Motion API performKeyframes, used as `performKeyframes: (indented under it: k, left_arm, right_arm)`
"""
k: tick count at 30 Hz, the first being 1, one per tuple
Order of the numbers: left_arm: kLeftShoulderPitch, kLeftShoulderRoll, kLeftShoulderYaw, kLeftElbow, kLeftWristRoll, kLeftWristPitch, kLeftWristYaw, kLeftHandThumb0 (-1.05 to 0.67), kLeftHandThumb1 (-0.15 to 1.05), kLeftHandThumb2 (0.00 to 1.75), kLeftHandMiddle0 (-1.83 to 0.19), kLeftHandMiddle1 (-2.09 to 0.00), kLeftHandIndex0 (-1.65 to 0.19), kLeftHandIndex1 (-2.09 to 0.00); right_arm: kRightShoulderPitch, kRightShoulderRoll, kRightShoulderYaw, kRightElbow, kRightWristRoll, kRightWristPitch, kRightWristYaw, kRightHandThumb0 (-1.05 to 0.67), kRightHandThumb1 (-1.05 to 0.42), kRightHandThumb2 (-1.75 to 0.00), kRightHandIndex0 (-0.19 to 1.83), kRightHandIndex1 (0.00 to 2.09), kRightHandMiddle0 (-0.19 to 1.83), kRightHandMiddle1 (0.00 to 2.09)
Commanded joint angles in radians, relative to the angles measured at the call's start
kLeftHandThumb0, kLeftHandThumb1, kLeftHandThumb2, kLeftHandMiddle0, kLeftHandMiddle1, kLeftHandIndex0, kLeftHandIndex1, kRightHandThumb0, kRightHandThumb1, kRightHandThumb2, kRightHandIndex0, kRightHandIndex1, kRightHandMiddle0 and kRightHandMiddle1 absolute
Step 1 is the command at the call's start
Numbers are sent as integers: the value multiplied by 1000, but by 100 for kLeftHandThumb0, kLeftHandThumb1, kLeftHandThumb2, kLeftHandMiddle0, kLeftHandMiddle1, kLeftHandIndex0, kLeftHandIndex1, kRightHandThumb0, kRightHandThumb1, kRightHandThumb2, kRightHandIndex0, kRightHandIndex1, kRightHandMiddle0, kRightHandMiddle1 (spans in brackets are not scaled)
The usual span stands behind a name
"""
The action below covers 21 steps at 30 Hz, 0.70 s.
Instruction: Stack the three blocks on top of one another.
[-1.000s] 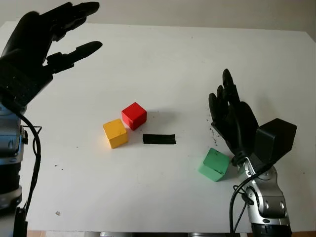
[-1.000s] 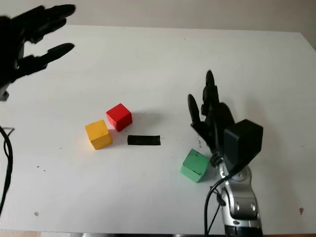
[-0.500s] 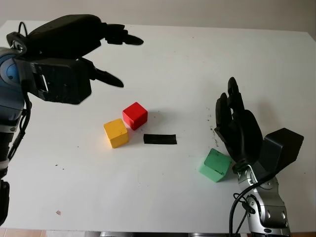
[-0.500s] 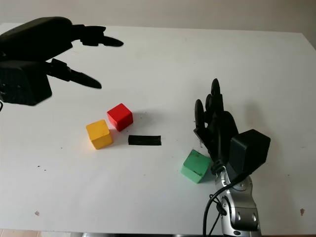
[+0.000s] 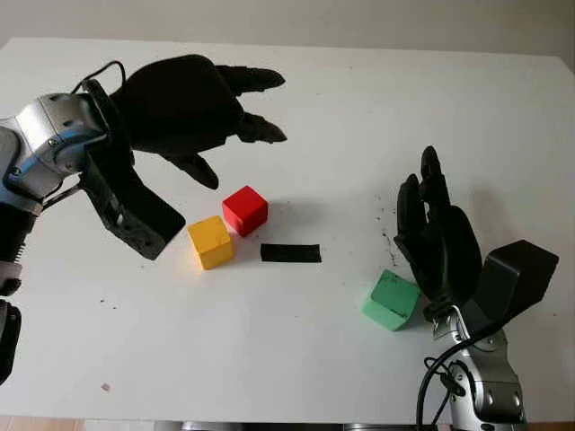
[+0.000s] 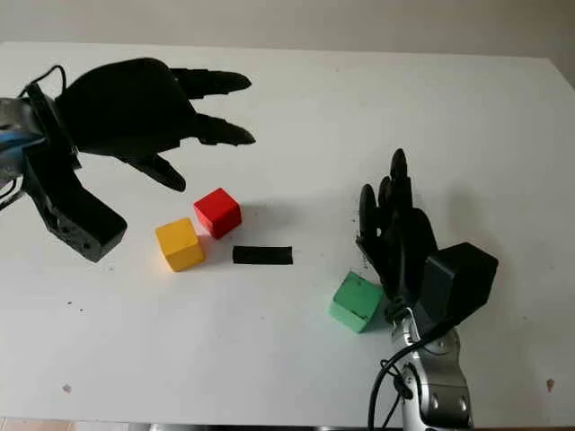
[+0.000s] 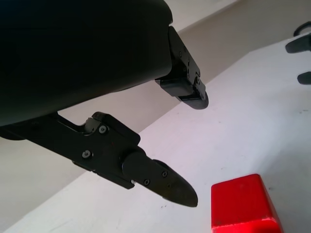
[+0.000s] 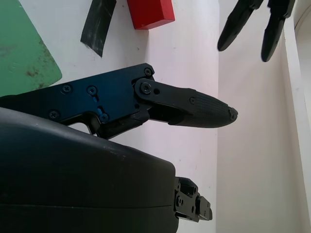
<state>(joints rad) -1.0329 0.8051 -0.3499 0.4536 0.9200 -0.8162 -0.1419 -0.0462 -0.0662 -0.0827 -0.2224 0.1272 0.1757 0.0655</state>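
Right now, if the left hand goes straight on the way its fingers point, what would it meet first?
Probably nothing. The left hand, open, is above the table behind the red block, and its fingers point across the bare far side. The way looks free, though its height is hard to judge.

The open right hand (image 8: 160,109) sits beside the green block (image 8: 24,48), with the red block (image 8: 149,12) beyond.

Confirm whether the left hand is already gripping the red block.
No: the left hand hovers open above and behind the red block, which sits on the table untouched.
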Motion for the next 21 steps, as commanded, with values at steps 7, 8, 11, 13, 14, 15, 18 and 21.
performKeyframes:
  k: [7,8,11,13,14,15,18,21]
  left_arm:
    - [-31,-39,-17,72,-31,-21,31,-59,86,7,-14,-6,-55,-10]
    - [-32,-43,-19,80,-38,-21,24,-60,87,7,-14,-6,-55,-10]
    - [-35,-55,-26,85,-47,-9,-7,-62,85,6,-15,-6,-56,-11]
    - [-36,-61,-28,87,-60,-4,-44,-60,85,5,-14,-6,-55,-11]
    - [-38,-63,-32,89,-65,-4,-59,-58,84,5,-14,-5,-55,-11]
    - [-39,-65,-34,90,-68,-5,-70,-57,84,5,-14,-5,-55,-10]
    - [-43,-67,-43,93,-58,-7,-84,-57,84,5,-12,-5,-54,-10]
    - [-46,-69,-48,91,-61,-5,-106,-58,83,5,-11,-5,-54,-9]
  right_arm:
    - [28,0,-2,-35,0,-3,-5,-65,-105,-60,-19,0,-19,0]
    - [30,2,-2,-36,1,-3,-6,-65,-105,-60,-19,0,-19,0]
    - [31,1,-3,-38,6,-2,-2,-64,-105,-60,-19,0,-19,0]
    - [33,3,-2,-39,7,-3,-3,-64,-105,-60,-19,0,-19,0]
    - [34,5,-1,-40,6,-2,-5,-64,-105,-60,-19,0,-19,0]
    - [35,6,-1,-41,5,-1,-7,-63,-105,-60,-19,0,-19,0]
    - [38,12,-3,-43,7,-6,-10,-63,-105,-60,-19,0,-19,0]
    - [41,14,-4,-44,5,-9,-14,-63,-105,-58,-19,0,-19,0]
